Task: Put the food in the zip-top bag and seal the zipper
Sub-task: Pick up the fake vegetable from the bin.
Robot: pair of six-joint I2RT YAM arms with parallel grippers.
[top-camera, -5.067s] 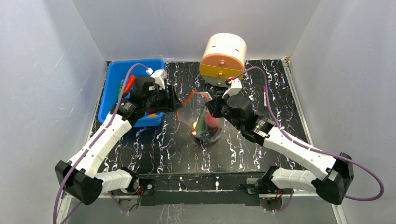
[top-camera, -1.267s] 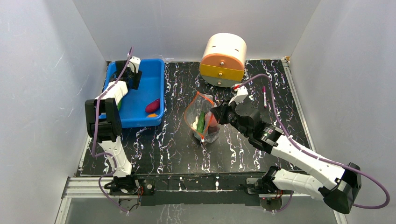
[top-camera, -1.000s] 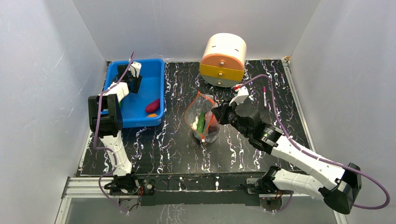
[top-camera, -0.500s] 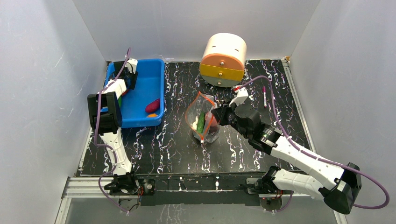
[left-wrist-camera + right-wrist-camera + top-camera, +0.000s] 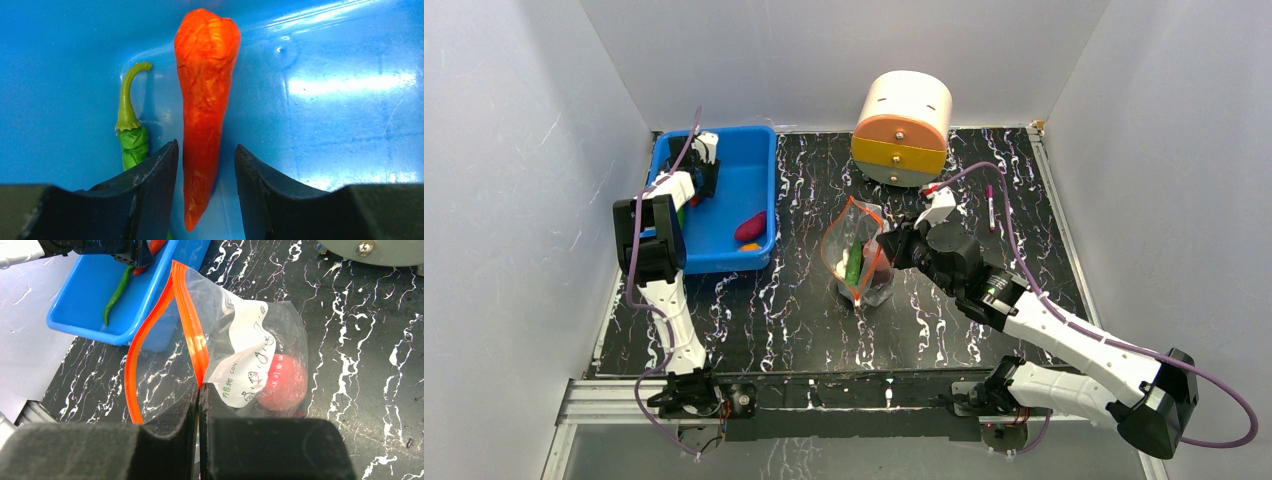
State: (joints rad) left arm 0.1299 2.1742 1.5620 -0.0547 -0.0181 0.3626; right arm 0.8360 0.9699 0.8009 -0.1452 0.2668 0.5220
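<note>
Wrinkled red chili (image 5: 205,90) is lying in the glossy blue bin (image 5: 325,75), your left hand (image 5: 206,147) straddling it, unclosed; your right hand (image 5: 199,388) is pinching the crinkly bag's (image 5: 235,325) orange zipper (image 5: 192,335) above marbled black tabletop (image 5: 375,315).

Two green peppers (image 5: 116,294) (image 5: 854,263) (one bagged), one red chili (image 5: 205,90), one red fruit (image 5: 284,382), one purple piece (image 5: 751,227), one bag (image 5: 235,315), one bin (image 5: 739,185)
</note>
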